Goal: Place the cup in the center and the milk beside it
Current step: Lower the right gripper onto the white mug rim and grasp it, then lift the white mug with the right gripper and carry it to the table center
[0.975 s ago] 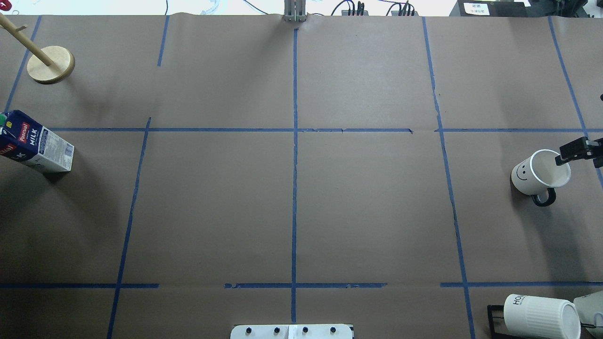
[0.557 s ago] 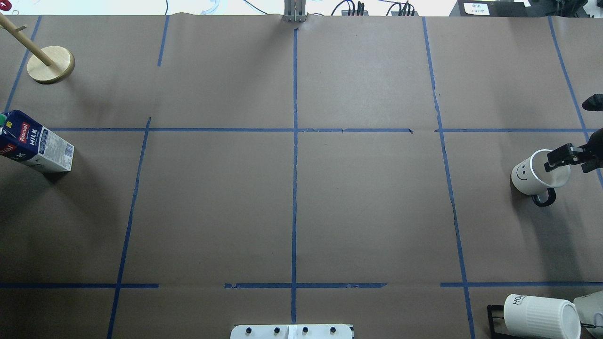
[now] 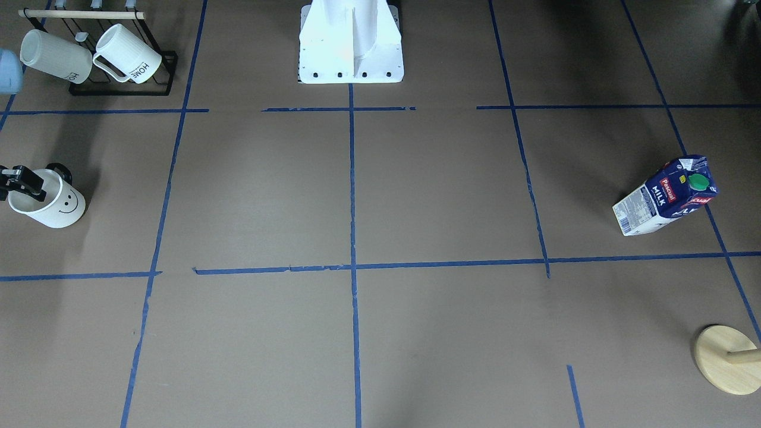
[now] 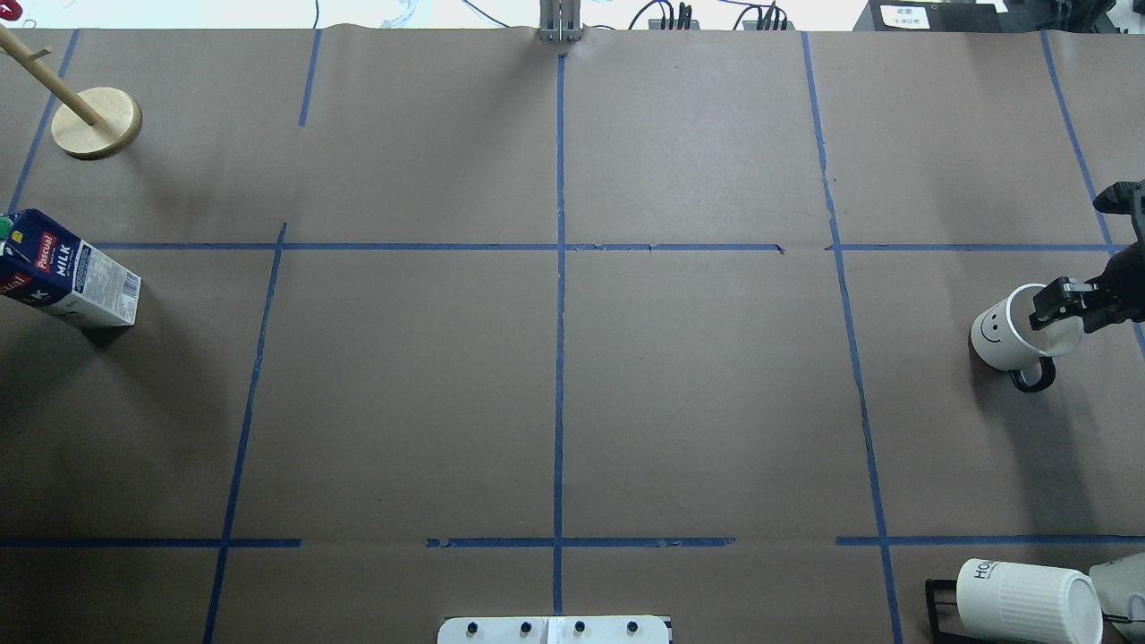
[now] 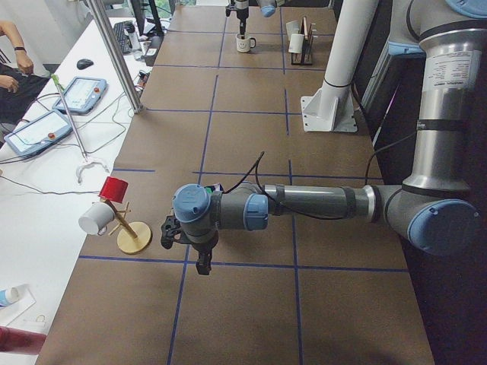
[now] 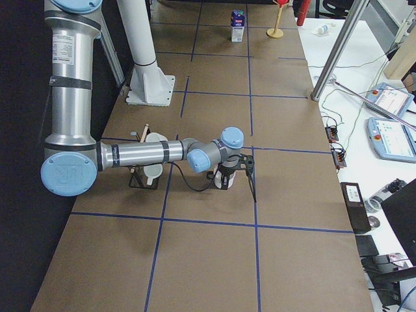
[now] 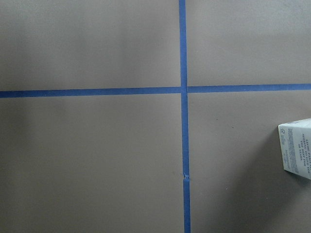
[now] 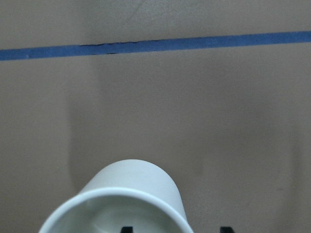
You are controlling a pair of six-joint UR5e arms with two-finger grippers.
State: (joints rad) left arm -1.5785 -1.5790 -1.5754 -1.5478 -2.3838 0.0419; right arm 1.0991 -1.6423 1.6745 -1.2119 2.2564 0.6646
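Note:
The cup [image 4: 1002, 333], white with a smiley face and a black handle, stands upright in the right-hand square; it also shows in the front view [image 3: 56, 207]. My right gripper [image 4: 1060, 309] is open over its mouth. The right wrist view shows one fingertip [image 8: 126, 228] inside the rim and the other outside the cup [image 8: 127, 194]. The milk [image 4: 76, 275] stands at the far left edge, outside the center [image 4: 698, 394]. My left gripper [image 5: 201, 260] hovers near the milk; it is open. The left wrist view shows only a corner of the carton [image 7: 296, 154].
A black rack with ribbed "HOME" mugs [image 4: 1029, 601] stands at the near right corner. A wooden mug tree [image 4: 97, 122] stands at the far left. The robot's white base [image 3: 351, 41] sits at the table's near middle edge.
My right gripper has moved left and slightly toward the robot, from the cup's right rim to over its mouth. The cup and the milk have not moved.

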